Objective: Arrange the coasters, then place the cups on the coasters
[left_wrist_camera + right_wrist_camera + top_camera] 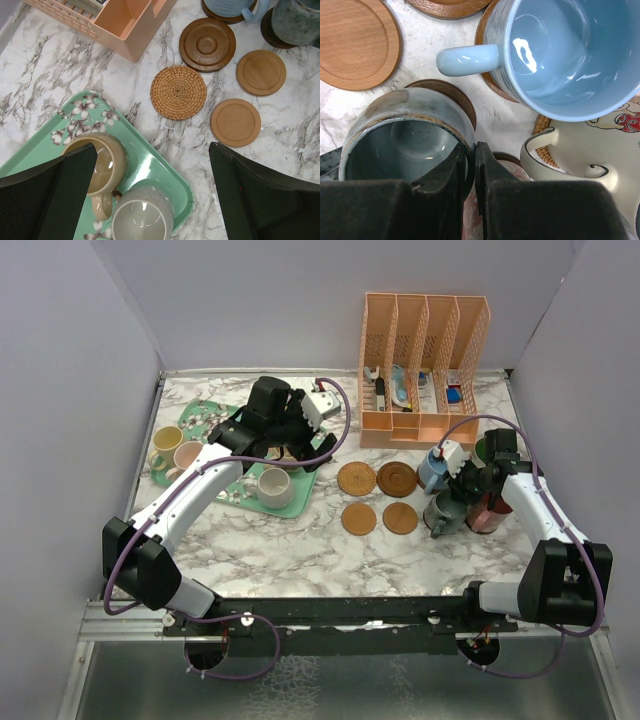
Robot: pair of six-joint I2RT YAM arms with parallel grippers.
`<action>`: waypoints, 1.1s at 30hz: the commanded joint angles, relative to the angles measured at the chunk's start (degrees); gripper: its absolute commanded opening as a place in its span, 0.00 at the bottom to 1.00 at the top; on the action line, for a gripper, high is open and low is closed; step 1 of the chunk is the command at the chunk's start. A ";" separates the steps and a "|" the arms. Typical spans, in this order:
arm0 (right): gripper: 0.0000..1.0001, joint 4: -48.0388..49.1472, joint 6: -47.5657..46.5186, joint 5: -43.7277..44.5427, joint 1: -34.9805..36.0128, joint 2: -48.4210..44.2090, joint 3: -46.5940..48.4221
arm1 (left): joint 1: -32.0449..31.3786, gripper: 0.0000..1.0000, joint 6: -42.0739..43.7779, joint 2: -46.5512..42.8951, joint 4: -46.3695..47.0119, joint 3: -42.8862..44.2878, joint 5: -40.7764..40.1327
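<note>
A marble counter (300, 550) seen from above, with a peach rack (420, 370) at the back. The right hand (472, 150) was almost closed, pinching the rim of a teal cup (395, 135) – one finger inside, one outside. That cup stood on a dark coaster (452, 97) at the right of the counter. Just behind it a blue cup (560, 55) sat on another coaster, and beside it was a cream cup (590, 145) on a woven one. A maroon cup (487, 512) stood just right of the teal cup. In the middle lay four bare coasters in a square: a woven coaster (178, 92), a ringed coaster (207, 44) and two plain coasters (261, 72) (235, 122). The left hand (152, 150) hung wide open and held nothing, above a green tray (160, 175) on the left – on it a tan cup (100, 160) and a pale cup (142, 217).
</note>
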 commanded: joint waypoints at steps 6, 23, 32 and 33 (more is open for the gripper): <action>0.12 1.55 0.20 -2.18 -0.21 -2.56 0.32 | 0.34 0.99 0.70 -2.11 0.88 -0.41 2.11; 0.15 1.53 0.12 -2.11 -0.21 -2.97 -0.51 | 0.38 0.99 0.76 -2.43 0.81 -1.81 2.40; 0.18 1.33 0.24 -2.15 -0.21 -3.05 -0.32 | 0.37 0.99 0.87 -2.69 0.79 -2.09 2.51; 0.19 1.24 0.27 -2.19 -0.21 -2.98 -0.23 | 0.33 0.99 0.88 -2.77 0.73 -2.13 2.56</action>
